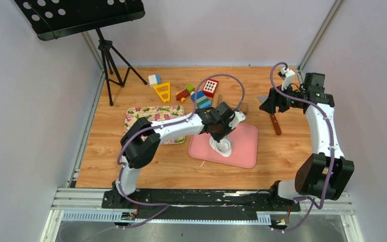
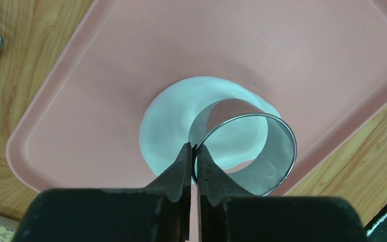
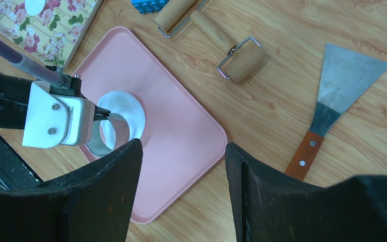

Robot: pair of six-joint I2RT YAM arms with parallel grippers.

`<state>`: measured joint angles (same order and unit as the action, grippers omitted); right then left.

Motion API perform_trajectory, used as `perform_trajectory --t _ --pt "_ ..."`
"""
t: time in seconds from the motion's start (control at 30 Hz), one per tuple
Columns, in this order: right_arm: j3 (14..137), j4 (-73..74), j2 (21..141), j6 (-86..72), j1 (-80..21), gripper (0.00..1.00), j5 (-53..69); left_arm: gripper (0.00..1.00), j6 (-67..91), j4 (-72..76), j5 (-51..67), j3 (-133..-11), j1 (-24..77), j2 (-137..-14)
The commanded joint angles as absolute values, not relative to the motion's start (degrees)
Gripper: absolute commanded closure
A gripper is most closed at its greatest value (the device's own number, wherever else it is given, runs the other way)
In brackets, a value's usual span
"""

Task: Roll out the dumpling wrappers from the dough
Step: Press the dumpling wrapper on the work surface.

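Observation:
The dough (image 2: 171, 121) lies as a flattened white sheet on the pink tray (image 2: 131, 50). My left gripper (image 2: 194, 147) is shut on the near rim of a metal ring (image 2: 277, 166). The ring stands over the right part of the sheet, and dough shows through it. From above, the left gripper (image 1: 220, 135) sits right over the dough (image 1: 223, 147). My right gripper (image 3: 184, 143) is open and holds nothing, raised over the table's back right (image 1: 267, 103). One dumpling wrapper (image 3: 34, 5), a white disc, lies on the floral board (image 3: 45, 25).
A wooden roller (image 3: 216, 33) lies behind the tray. A spatula (image 3: 332, 96) with a wooden handle lies to the right of it. Toy bricks (image 1: 201, 93) are scattered at the back. A tripod music stand (image 1: 111, 65) stands at the back left.

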<state>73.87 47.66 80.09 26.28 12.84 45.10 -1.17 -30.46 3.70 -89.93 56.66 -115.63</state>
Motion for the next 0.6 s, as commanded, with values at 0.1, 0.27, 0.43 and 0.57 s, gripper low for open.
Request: perform_trajectory --t 0.1,0.27,0.43,0.57 --pt "73.74 45.85 78.49 27.56 12.96 0.38 46.85 1.0 -0.35 -28.56 3.69 -91.05 57.04 -116.83" --pt "73.65 45.82 78.57 27.59 12.99 0.38 47.15 1.0 -0.34 -28.56 3.1 -90.97 57.05 -117.13" --pt "73.65 45.87 78.75 27.57 13.0 0.38 47.2 1.0 -0.34 -28.39 3.23 -91.22 57.04 -117.33" --pt "73.65 45.85 78.67 27.6 13.0 0.38 47.26 1.0 -0.34 -28.48 3.42 -91.32 57.04 -117.59"
